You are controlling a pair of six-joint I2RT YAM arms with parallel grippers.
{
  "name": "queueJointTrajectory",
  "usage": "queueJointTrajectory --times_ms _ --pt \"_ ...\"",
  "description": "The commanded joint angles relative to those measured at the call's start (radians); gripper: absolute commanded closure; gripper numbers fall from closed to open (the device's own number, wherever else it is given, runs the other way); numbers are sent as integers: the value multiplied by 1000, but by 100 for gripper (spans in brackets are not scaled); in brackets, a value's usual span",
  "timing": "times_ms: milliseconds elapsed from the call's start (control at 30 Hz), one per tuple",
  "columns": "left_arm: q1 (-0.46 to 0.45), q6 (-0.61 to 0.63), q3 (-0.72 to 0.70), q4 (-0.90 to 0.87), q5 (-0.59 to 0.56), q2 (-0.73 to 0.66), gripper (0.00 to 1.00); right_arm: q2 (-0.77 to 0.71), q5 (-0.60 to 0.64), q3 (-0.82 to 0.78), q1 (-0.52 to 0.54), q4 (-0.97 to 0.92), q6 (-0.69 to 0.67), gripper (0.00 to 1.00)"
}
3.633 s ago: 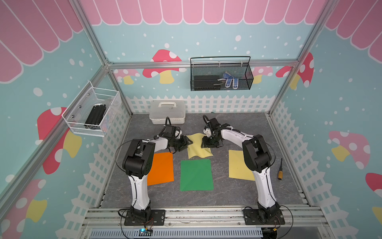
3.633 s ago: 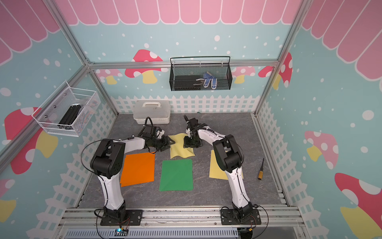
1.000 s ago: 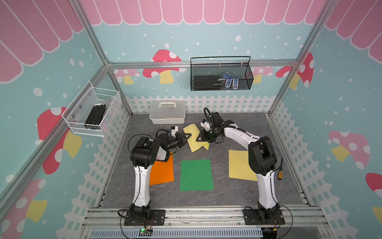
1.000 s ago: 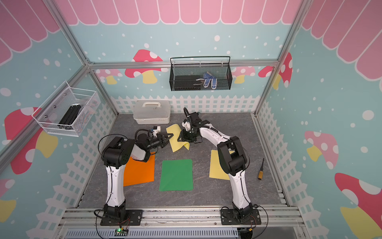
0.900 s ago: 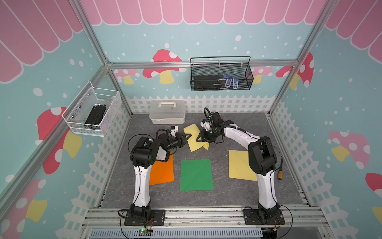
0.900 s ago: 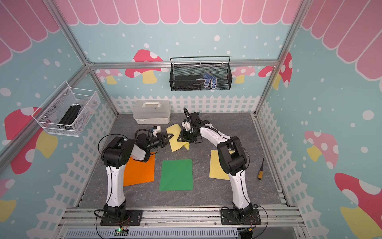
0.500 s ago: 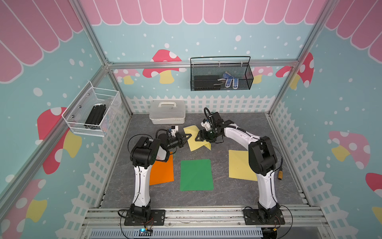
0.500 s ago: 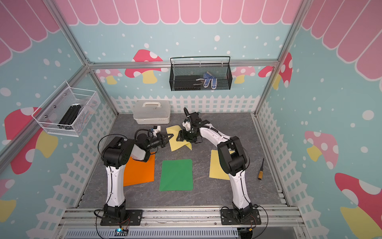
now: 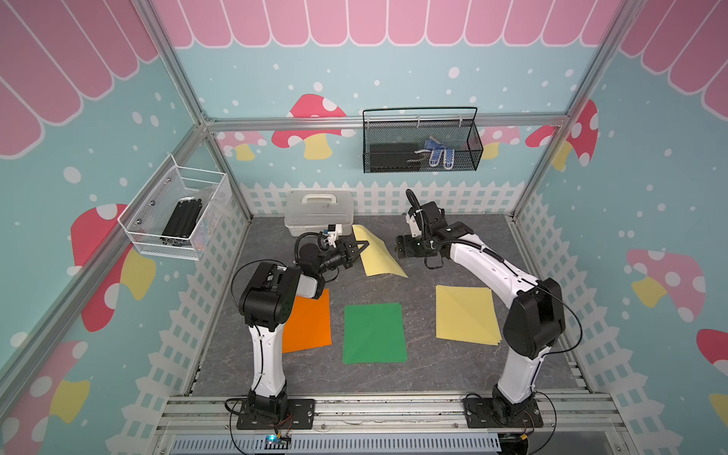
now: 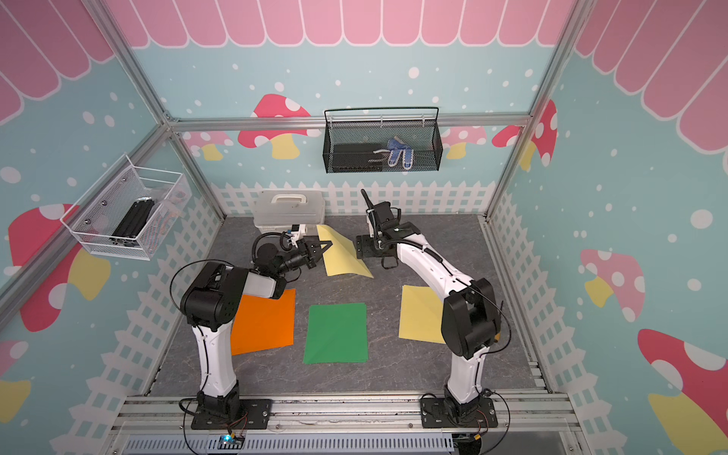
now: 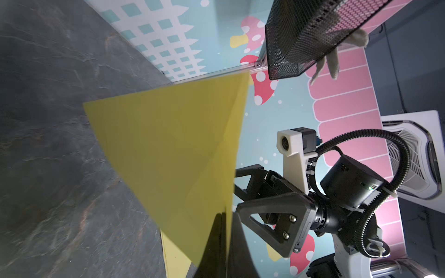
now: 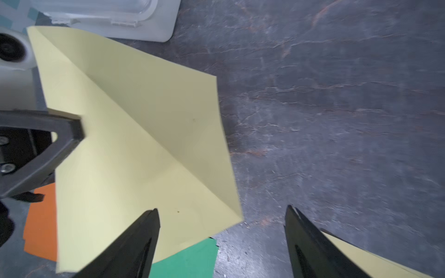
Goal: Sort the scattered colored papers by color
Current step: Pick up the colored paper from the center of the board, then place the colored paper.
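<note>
A pale yellow paper (image 9: 378, 254) (image 10: 342, 256) hangs creased and clear of the floor near the back. My left gripper (image 9: 360, 248) (image 11: 226, 216) is shut on its left edge. My right gripper (image 9: 402, 250) (image 12: 221, 210) hangs open just right of that sheet, with nothing between its fingers. In the right wrist view the yellow paper (image 12: 134, 134) spreads ahead, with a left finger (image 12: 60, 134) on its edge. Flat in a front row lie the orange paper (image 9: 309, 321), the green paper (image 9: 374, 333) and a yellow pile (image 9: 465, 315).
A white lidded box (image 9: 319, 212) stands at the back just behind the left gripper. A black wire basket (image 9: 421, 145) hangs on the back wall and a white wire basket (image 9: 177, 212) on the left wall. White picket fencing edges the grey floor.
My right gripper has opened, let go of the lifted yellow paper and drawn slightly away. My left gripper has shut on the sheet's left edge.
</note>
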Motion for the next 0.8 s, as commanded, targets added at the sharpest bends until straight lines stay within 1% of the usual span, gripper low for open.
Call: queueJointTrajectory --times_ms 0,33,133,200,267,300,467,533,567,700,767 --pt "-53 71 49 -151 33 -88 100 -116 161 -54 0 -38 -20 13" --pt "-74 115 62 -220 32 -107 100 -149 171 -68 0 -40 -24 12" --pt "-153 317 139 -573 19 -169 100 -252 202 -111 -2 -56 -28 11" --pt "-222 475 231 -848 -18 -190 100 -318 219 -142 -6 -68 -26 11" --pt "-285 597 338 -1071 -64 -186 100 -382 238 -171 -12 -81 -23 10" --pt "-309 622 381 -1124 -77 -175 100 -410 244 -183 -15 -84 -23 10" --pt "-427 557 568 -1164 -90 -54 100 -570 290 -237 -30 -124 -31 7" --pt "-472 540 618 -1159 -94 -9 100 -614 304 -248 -37 -147 -34 6" --pt "-490 527 636 -1156 -97 13 100 -634 309 -252 -41 -163 -34 6" --pt "-545 431 641 -1024 -113 77 100 -703 314 -282 -55 -192 -19 6" --pt "-566 397 650 -988 -128 116 100 -731 315 -305 -59 -191 -8 6"
